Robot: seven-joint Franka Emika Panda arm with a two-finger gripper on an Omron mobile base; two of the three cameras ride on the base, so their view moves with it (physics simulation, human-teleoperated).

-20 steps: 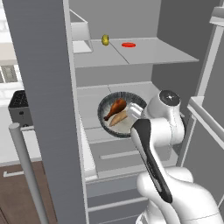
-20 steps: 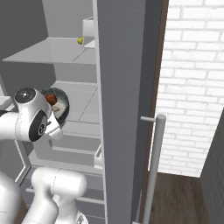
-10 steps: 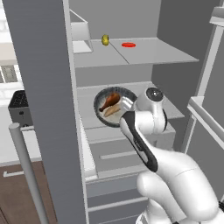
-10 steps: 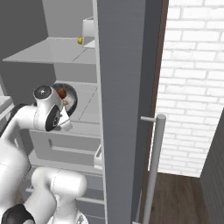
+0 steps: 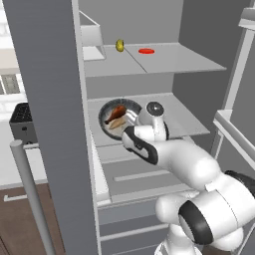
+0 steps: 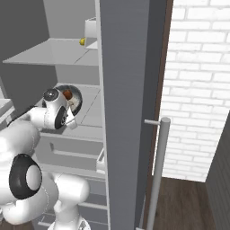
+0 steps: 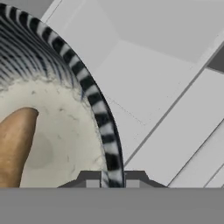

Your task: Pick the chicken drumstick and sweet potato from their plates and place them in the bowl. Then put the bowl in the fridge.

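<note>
The hand (image 7: 113, 178) is clamped on the right rim of the bowl (image 5: 105, 115), which holds the chicken drumstick (image 5: 116, 112) and sweet potato (image 5: 117, 123) over the fridge (image 5: 191, 119) middle shelf.

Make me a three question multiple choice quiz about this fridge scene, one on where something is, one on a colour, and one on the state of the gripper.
1. Where is the bowl?
A. on the top fridge shelf
B. on the middle fridge shelf
C. on the floor

2. What colour is the flat round thing on the top shelf?
A. red
B. blue
C. green

3. How is the gripper?
A. wide open above the bowl
B. shut on the fridge handle
C. shut on the bowl's rim

Answers:
1. B, the left base view shows the bowl over the middle shelf, below the top one.
2. A, it reads as a red disc beside a small yellow-green thing.
3. C, the hand view shows the striped rim running down between the two finger tips.
</note>
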